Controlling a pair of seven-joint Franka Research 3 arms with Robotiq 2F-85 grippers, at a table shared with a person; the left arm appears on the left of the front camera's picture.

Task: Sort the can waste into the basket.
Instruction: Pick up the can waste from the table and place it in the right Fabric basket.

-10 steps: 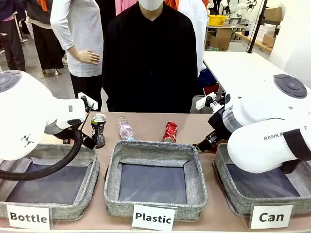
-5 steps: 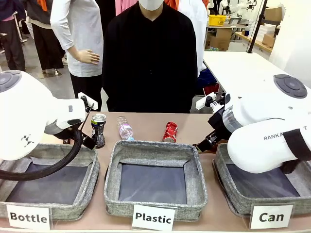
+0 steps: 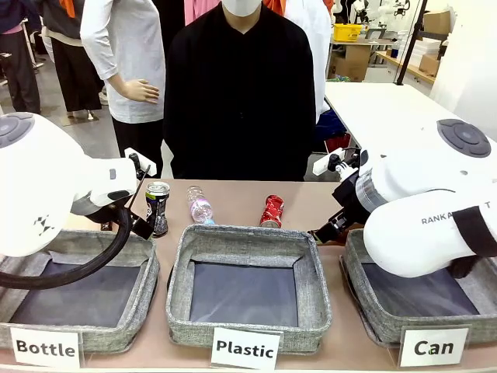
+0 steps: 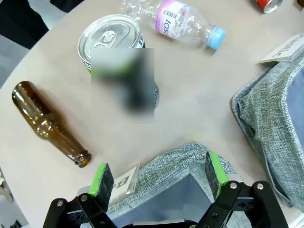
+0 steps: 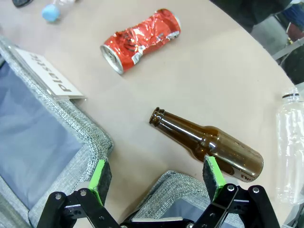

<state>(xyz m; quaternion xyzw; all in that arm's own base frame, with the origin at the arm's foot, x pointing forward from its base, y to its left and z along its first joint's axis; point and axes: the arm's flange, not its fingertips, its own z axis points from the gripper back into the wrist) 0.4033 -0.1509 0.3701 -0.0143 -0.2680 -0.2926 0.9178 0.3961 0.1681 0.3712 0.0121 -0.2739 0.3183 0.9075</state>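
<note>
The black-and-silver can [image 3: 158, 207] stands upright at the table's far left; its silver top [image 4: 110, 37] shows beyond my left gripper [image 4: 157, 175]. That gripper is open and hovers over the far rim of the "Bottle" basket. The red crushed can [image 3: 272, 211] lies on its side behind the middle basket. It is also in the right wrist view [image 5: 141, 40], well ahead of my open right gripper [image 5: 156, 175]. That gripper holds nothing and hangs above the far left corner of the grey "Can" basket [image 3: 363, 305], which sits at the front right.
Grey baskets signed "Bottle" [image 3: 147, 284] and "Plastic" [image 3: 314, 280] fill the front left and middle. A clear plastic bottle [image 3: 199, 205] lies between the cans. Brown glass bottles lie near each gripper [image 4: 47, 126] [image 5: 209, 145], and another clear bottle [image 5: 290, 147] lies at the right. A person stands across the table.
</note>
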